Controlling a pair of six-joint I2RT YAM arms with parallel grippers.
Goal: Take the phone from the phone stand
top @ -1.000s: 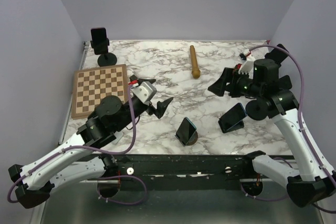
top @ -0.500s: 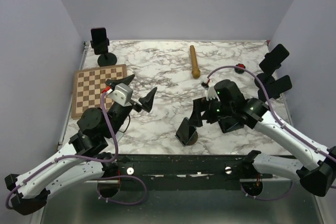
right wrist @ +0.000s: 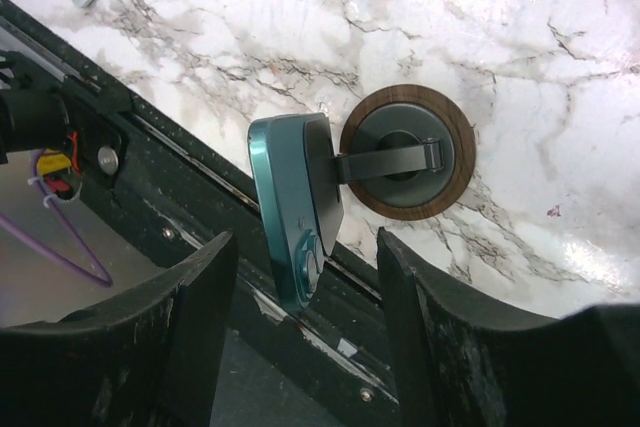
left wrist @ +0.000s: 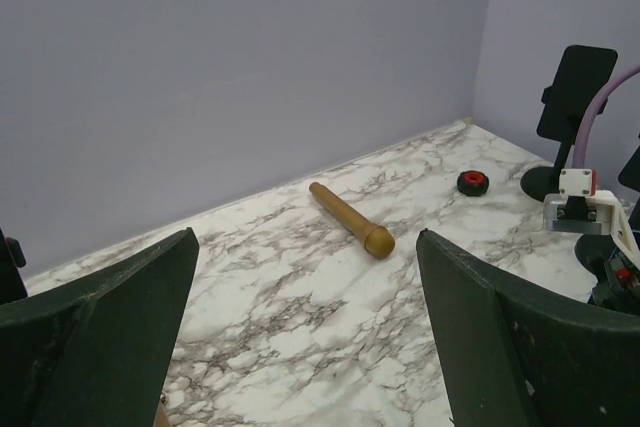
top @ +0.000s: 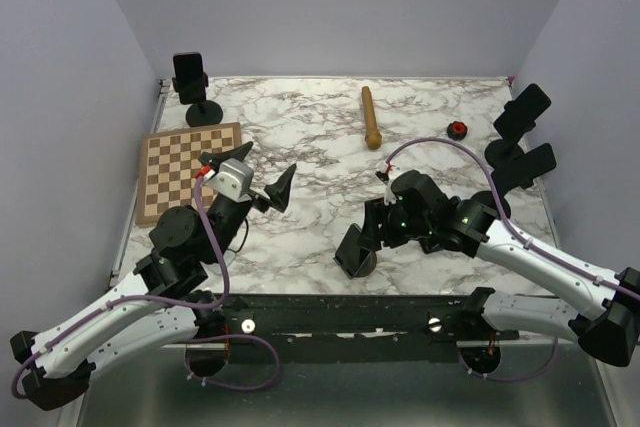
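Phone (right wrist: 295,202) sits on the phone stand (right wrist: 408,152) at the near edge of the bench (top: 320,147), tilted against the stand's arm. My right wrist camera shows its teal edge, which the top camera shows only as a dark slab. The right pincer (right wrist: 305,277) hangs over the stand, fingers spread either side of the phone, touching nothing I can see. The left pincer (top: 268,159) is also spread and empty, well left of the stand. Its camera picks up a wooden rod (left wrist: 350,219) and a red-capped knob (left wrist: 473,182) well beyond the stand.
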